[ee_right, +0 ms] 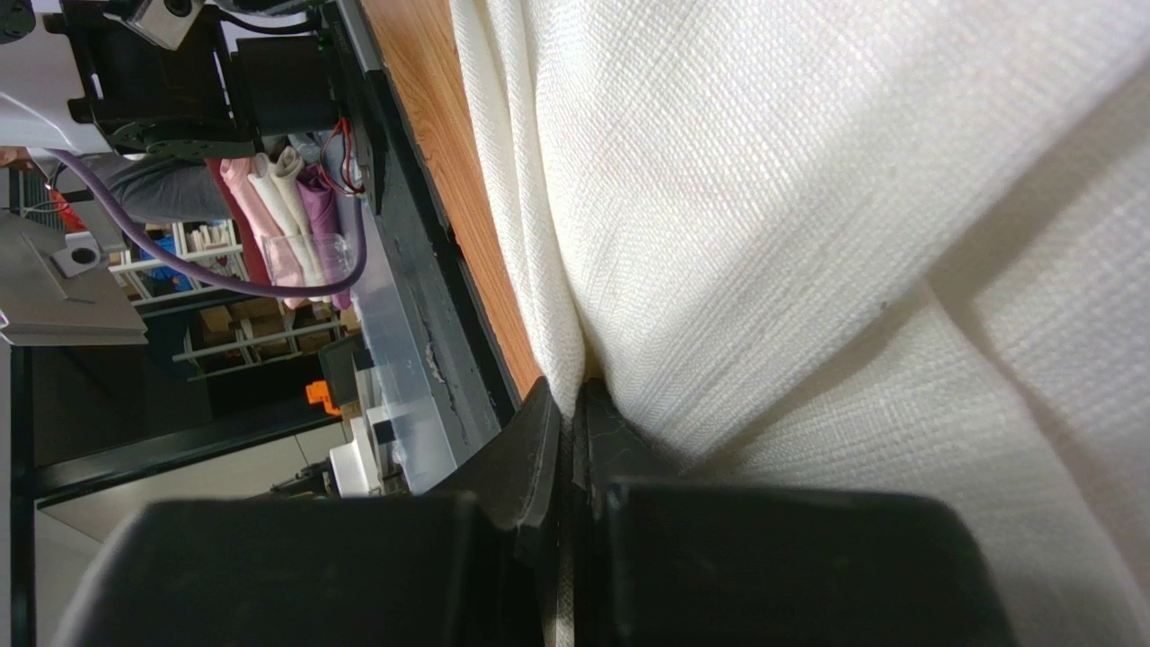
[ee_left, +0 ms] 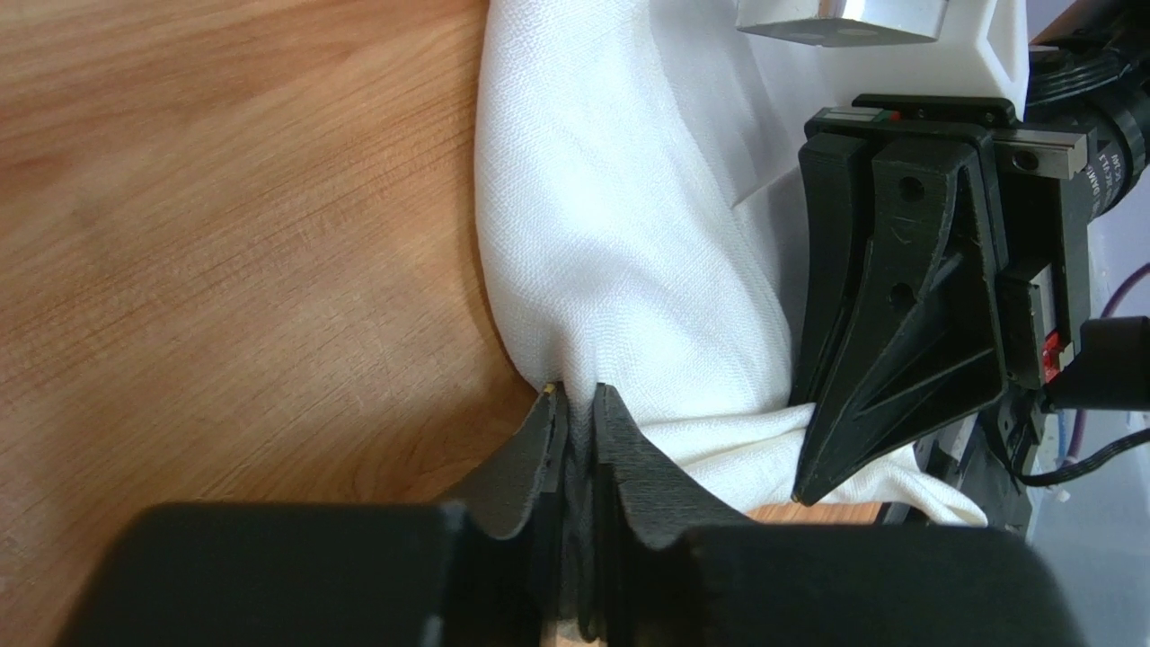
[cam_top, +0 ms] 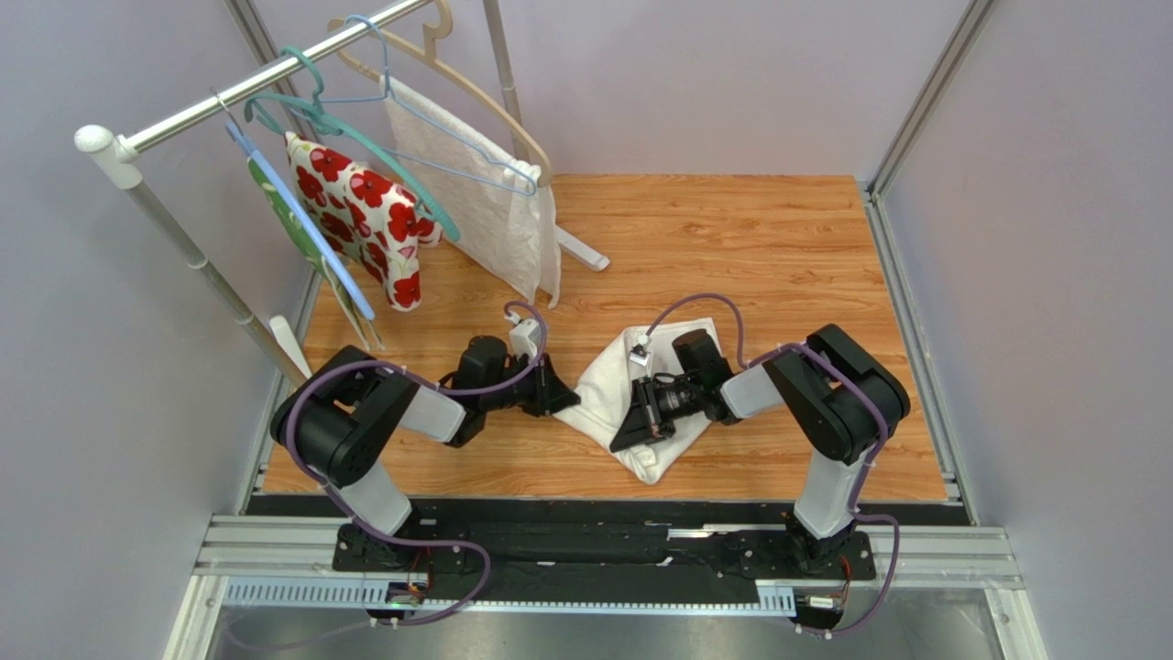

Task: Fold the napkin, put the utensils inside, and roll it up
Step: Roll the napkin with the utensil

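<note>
On the table (cam_top: 771, 234), 1 napkin (cam_top: 602, 385), left claw (ee_left: 577, 405), right claw (ee_right: 574, 401), both pinching it

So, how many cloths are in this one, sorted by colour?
Off-white napkin, on the table: 1
Red-flowered cloth, hanging on the rail: 1
White textured cloth, hanging on the rail: 1
Green-patterned cloth, hanging on the rail, seen nearly edge-on: 1
Total: 4 cloths
</note>
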{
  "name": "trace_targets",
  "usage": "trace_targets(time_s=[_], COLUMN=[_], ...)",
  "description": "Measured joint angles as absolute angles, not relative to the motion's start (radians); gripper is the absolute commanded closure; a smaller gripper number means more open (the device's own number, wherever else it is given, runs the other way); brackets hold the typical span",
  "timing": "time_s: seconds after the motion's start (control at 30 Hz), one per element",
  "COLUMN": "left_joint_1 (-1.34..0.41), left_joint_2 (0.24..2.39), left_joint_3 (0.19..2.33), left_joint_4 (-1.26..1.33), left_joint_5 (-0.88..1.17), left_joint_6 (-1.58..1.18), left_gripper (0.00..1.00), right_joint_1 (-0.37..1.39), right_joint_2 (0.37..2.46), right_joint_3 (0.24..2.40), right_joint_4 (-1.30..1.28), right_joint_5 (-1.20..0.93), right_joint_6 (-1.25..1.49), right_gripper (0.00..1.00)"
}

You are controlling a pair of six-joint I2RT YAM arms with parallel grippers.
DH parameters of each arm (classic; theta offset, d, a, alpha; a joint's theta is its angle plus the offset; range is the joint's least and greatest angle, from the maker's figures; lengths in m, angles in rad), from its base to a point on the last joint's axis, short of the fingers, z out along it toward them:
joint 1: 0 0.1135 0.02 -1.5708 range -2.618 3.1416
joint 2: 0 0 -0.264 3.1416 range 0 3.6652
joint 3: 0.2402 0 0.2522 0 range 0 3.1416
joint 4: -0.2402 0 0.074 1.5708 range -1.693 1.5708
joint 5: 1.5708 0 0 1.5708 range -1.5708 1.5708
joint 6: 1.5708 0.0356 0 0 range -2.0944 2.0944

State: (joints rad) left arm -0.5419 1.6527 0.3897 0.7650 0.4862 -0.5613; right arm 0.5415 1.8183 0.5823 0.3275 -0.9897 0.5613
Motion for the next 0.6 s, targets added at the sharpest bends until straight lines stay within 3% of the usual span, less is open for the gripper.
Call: trace_targets(time_s=[0.03, 0.13, 0.23, 0.27, 0.33, 0.37, 0.47, 0.6], left_joint_1=[-0.542, -0.541, -0.541, -0.541, -0.542, -0.542, -0.542, -0.542], left_joint_2=[1.655, 1.659, 1.659, 1.656, 1.65, 1.647, 1.641, 1.64], left_joint_3=[0.39, 0.392, 0.409, 0.423, 0.451, 0.466, 0.517, 0.579], left_joint_4=[0.769, 0.774, 0.738, 0.71, 0.646, 0.611, 0.493, 0.358], left_joint_5=[0.489, 0.498, 0.5, 0.501, 0.5, 0.5, 0.5, 0.5], left_joint_6=[-0.564, -0.568, -0.566, -0.564, -0.553, -0.548, -0.525, -0.504], left_gripper=[0.98, 1.0, 1.0, 1.0, 1.0, 1.0, 1.0, 1.0], right_joint_1=[0.542, 0.542, 0.542, 0.542, 0.543, 0.542, 0.542, 0.55], right_joint_2=[1.819, 1.819, 1.813, 1.806, 1.776, 1.76, 1.683, 1.568], right_joint_3=[0.583, 0.589, 0.605, 0.614, 0.634, 0.644, 0.698, 0.79], right_joint_4=[0.327, 0.313, 0.269, 0.239, 0.167, 0.13, -0.016, -0.182], right_joint_5=[-0.99, -0.989, -0.981, -0.969, -0.933, -0.915, -0.851, -0.754], right_joint_6=[0.561, 0.56, 0.548, 0.537, 0.501, 0.484, 0.422, 0.332], right_gripper=[1.0, 1.0, 0.88, 0.77, 0.68, 0.55, 0.44, 0.39])
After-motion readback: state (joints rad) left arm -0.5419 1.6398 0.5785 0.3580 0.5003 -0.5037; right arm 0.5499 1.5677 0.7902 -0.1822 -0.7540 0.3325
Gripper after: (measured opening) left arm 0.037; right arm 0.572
